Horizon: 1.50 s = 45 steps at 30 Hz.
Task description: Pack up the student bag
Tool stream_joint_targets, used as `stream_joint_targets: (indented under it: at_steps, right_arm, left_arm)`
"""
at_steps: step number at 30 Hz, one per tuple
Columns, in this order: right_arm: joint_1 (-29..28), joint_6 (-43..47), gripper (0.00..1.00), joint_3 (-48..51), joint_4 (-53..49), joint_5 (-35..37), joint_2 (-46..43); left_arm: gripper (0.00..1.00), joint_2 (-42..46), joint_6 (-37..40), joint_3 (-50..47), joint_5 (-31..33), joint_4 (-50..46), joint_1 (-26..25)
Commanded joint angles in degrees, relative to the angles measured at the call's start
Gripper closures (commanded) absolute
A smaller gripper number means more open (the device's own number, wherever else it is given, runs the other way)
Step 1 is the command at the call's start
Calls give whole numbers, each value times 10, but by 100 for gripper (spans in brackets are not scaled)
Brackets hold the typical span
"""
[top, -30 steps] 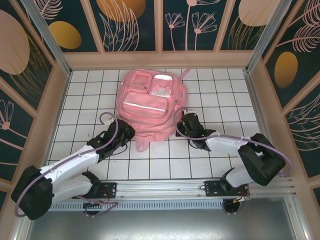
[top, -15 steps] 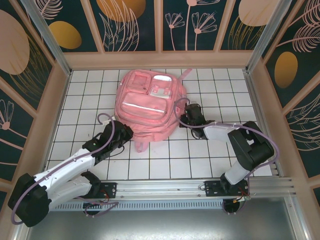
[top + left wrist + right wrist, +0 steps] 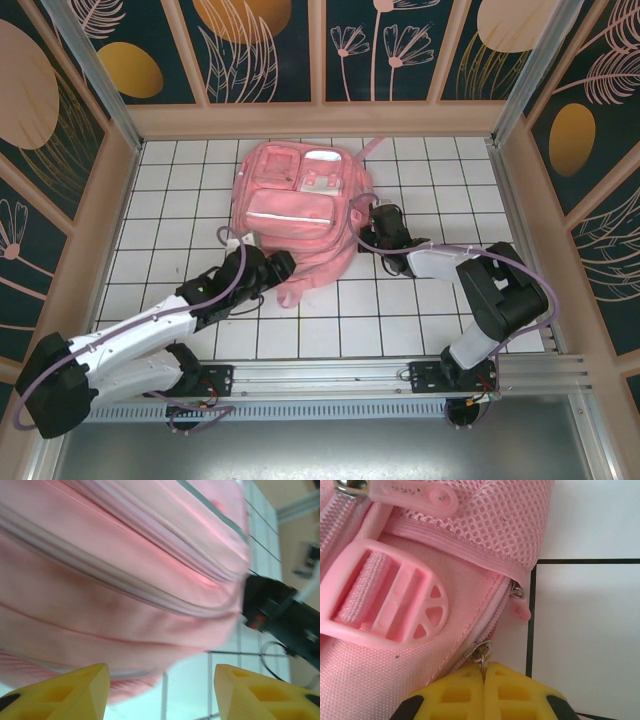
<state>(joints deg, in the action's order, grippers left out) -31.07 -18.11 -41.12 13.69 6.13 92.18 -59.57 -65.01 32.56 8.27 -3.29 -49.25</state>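
Observation:
The student bag [image 3: 298, 205], a big pink backpack, lies flat in the middle of the tiled floor, front pockets up. My left gripper [image 3: 284, 268] is at its near edge. In the left wrist view its yellow fingers [image 3: 75, 690] stand apart, open, with blurred pink fabric [image 3: 110, 595] just beyond them and nothing pinched. My right gripper [image 3: 372, 214] is at the bag's right side. Up close, that right gripper [image 3: 484, 674] is shut on a metal zipper pull [image 3: 482, 654] at the end of a zip seam.
A pink plastic strap buckle [image 3: 385, 600] and a second zipper slider with a pink tab [image 3: 520, 611] lie close to the held pull. Wooden walls [image 3: 320, 120] ring the white tiled floor [image 3: 440, 190]. The right arm's black wrist [image 3: 280, 615] shows past the bag.
My left gripper has opened and moved right along the bag's near edge. The right arm moved along the bag's right side, then held still. The bag shifted slightly.

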Motion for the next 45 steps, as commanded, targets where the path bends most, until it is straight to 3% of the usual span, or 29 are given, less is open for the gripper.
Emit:
stream_joint_targets:
  at_steps: [1, 5, 10, 14, 26, 34, 36, 38, 42, 45]
  right_arm:
    - [0, -1, 100, -4, 29, 1, -12]
    - [0, 1, 100, 3, 33, 2, -23]
    - [0, 0, 100, 12, 44, -4, -32]
    - [0, -3, 100, 19, 55, -4, -33]
    - [0, -10, 100, 27, 70, -14, -32]
    - [0, -8, 100, 30, 72, -15, -37]
    - [0, -8, 100, 31, 74, -19, -37]
    - [0, -8, 100, 30, 77, -23, -33]
    - [0, -7, 100, 28, 73, -16, -28]
    - [0, -4, 100, 23, 66, -3, -24]
  left_arm:
    - [42, -49, -45, 38, 32, 24, -39]
    - [41, -120, -76, 84, 54, 10, -76]
    - [40, -180, -132, 119, 49, 44, -82]
    - [41, -185, -189, 107, 34, 135, -82]
    - [40, -257, -275, 122, 24, 158, -81]
    - [40, -270, -287, 115, 81, 138, -60]
    - [46, -276, -283, 111, 90, 130, -51]
    - [69, -281, -281, 96, 83, 153, -42]
    - [96, -270, -271, 88, 81, 150, -39]
    - [100, -237, -264, 73, 99, 126, -38]
